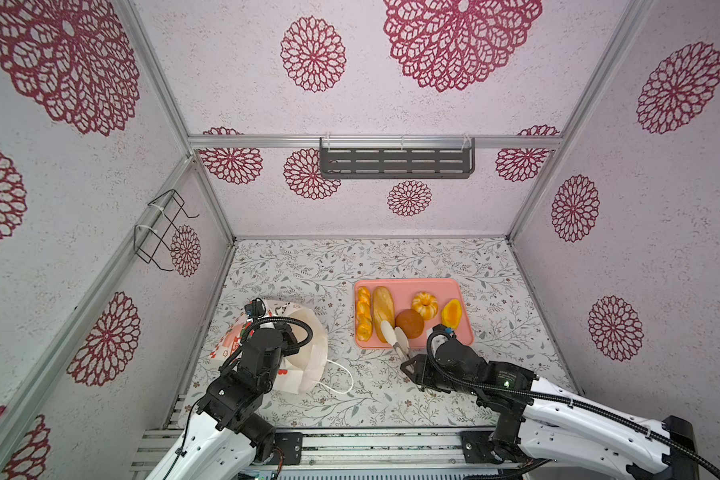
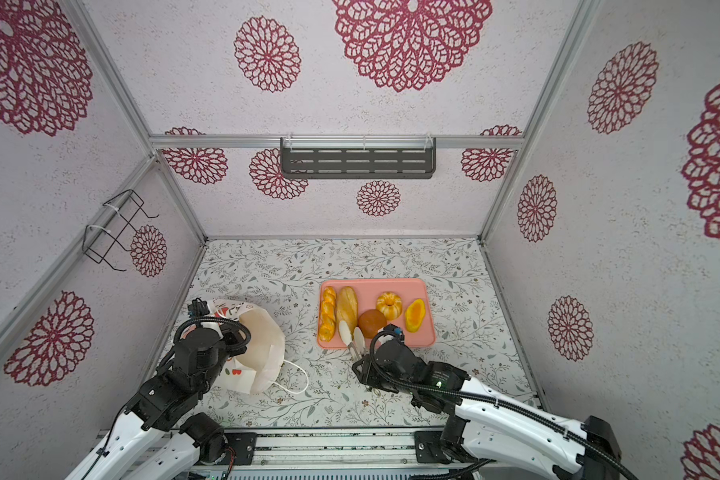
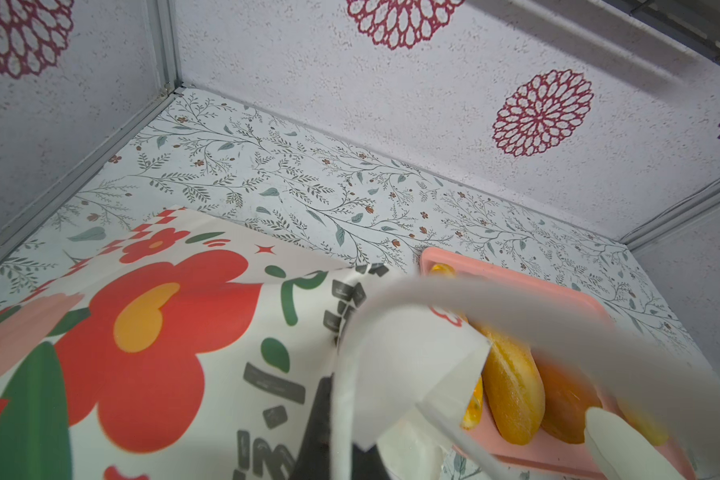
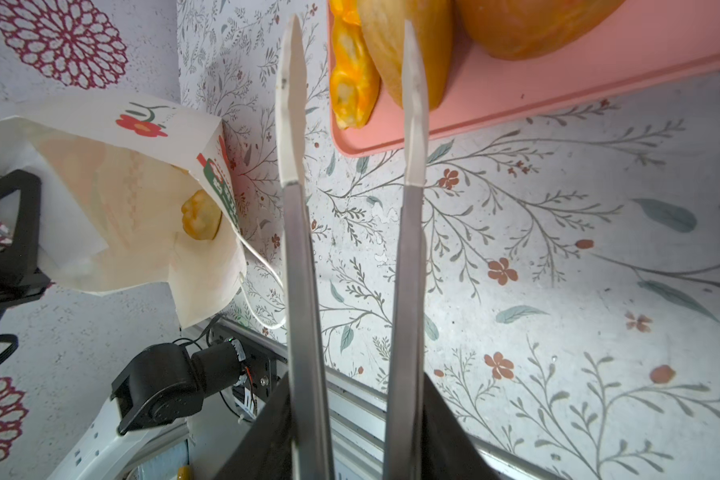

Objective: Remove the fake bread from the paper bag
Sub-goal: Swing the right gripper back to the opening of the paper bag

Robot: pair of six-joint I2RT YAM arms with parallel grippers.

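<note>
Lying on its side at the left of the surface (image 1: 391, 266), the paper bag (image 1: 306, 357) shows a big red flower with a yellow heart, green leaves and dark grey lettering, which the left wrist view catches too close to read. The surface wears a pale leafy sprig print. It is boxed in by whitish walls with crimson flower medallions, with a dark slotted shelf (image 1: 395, 162) on the back wall and a wire rack (image 1: 161, 230) on the left one. The bag's long axis runs from far left to near right, and its mouth gapes toward the right arm. One piece of fake bread (image 4: 200, 216) sits inside it. Five more lie on the pink tray (image 1: 433, 286), where the braided stick (image 1: 363, 312) and long loaf (image 1: 383, 309) lie parallel, pointing near to far. The left jaws are clenched on the bag's rim. The right jaws grasp tongs (image 1: 393, 334), whose white tips stand apart over the tray's near edge with nothing between them.
</note>
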